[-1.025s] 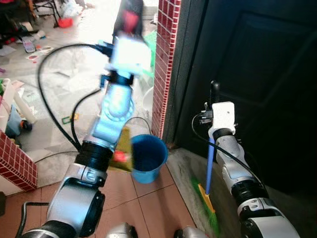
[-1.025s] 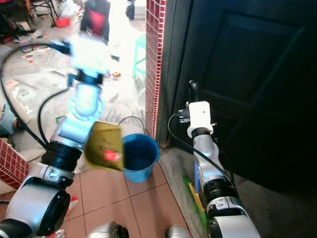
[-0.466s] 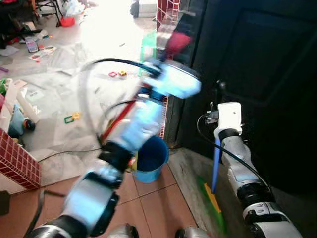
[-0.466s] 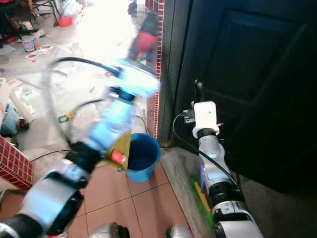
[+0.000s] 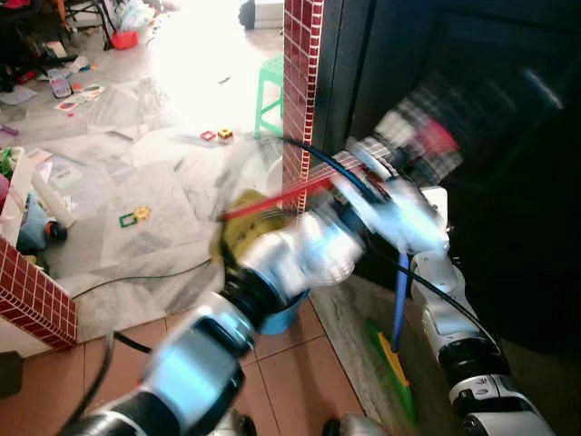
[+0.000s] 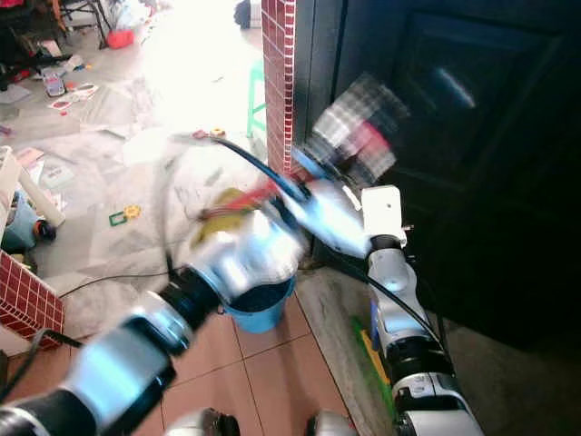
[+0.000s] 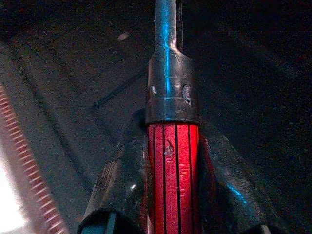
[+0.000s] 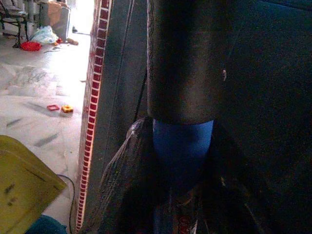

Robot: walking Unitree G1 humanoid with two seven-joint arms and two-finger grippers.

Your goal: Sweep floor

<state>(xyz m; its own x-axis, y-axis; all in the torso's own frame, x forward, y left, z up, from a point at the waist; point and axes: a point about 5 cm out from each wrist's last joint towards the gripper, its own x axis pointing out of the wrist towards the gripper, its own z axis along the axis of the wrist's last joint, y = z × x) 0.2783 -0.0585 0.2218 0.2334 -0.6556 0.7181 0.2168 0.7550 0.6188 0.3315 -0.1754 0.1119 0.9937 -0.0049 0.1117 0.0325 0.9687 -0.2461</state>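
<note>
Left arm (image 5: pixel 272 272) reaching across toward the dark door (image 5: pixel 508 118), heavily blurred in both eye views. Left gripper (image 7: pixel 175 195) clamping its two black fingers (image 7: pixel 122 185) on the red ribbed handle (image 7: pixel 174 161) of a yellow dustpan (image 5: pixel 243 234); handle ending in a dark sleeve and a thin rod beyond it. Dustpan hanging blurred above the blue bucket (image 6: pixel 259 304), which is standing on the tiled floor (image 5: pixel 290 381) at the foot of the red brick pillar (image 5: pixel 298 82).

Right gripper (image 8: pixel 183 195) pinching the blue broom handle (image 5: pixel 400 300), with the handle's black upper grip (image 8: pixel 180 58) rising above its fingers. Broom standing upright just beside the door, its green bristles (image 5: pixel 392 368) and yellow head down on the grey strip of floor.

Small toys and papers (image 5: pixel 136 216) lying scattered across the bright floor beyond; green stool (image 5: pixel 269 77) near the pillar. No readable writing or labels showing anywhere.
</note>
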